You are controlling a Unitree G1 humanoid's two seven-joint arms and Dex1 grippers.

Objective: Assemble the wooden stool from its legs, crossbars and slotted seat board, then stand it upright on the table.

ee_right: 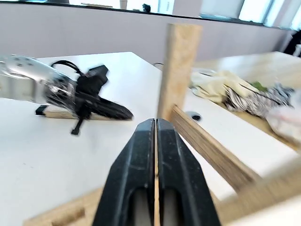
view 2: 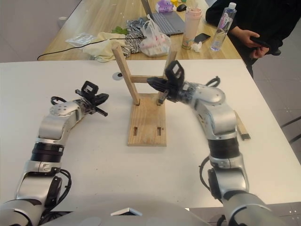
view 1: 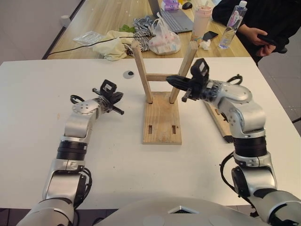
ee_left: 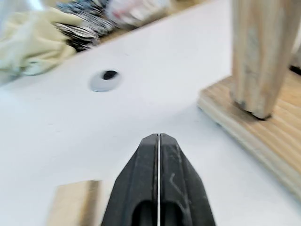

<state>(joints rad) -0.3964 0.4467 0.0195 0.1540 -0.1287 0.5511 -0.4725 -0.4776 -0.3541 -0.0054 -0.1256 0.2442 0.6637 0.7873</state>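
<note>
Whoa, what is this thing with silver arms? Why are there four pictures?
It's a robot with two arms, each ending in a two-finger pincer called a gripper. Two pictures come from cameras in its head, looking down at the white table; two come from cameras on its wrists. On the table lies a wooden seat board with two legs standing in it, joined by a crossbar. Another wooden piece lies beside it. The left gripper and right gripper are both shut, holding nothing.

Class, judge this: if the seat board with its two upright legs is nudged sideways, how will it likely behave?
The seat board lies flat, so it would probably slide rather than tip. The two legs look stiff, braced by a crossbar, though they might wobble loose in their slots.
</note>
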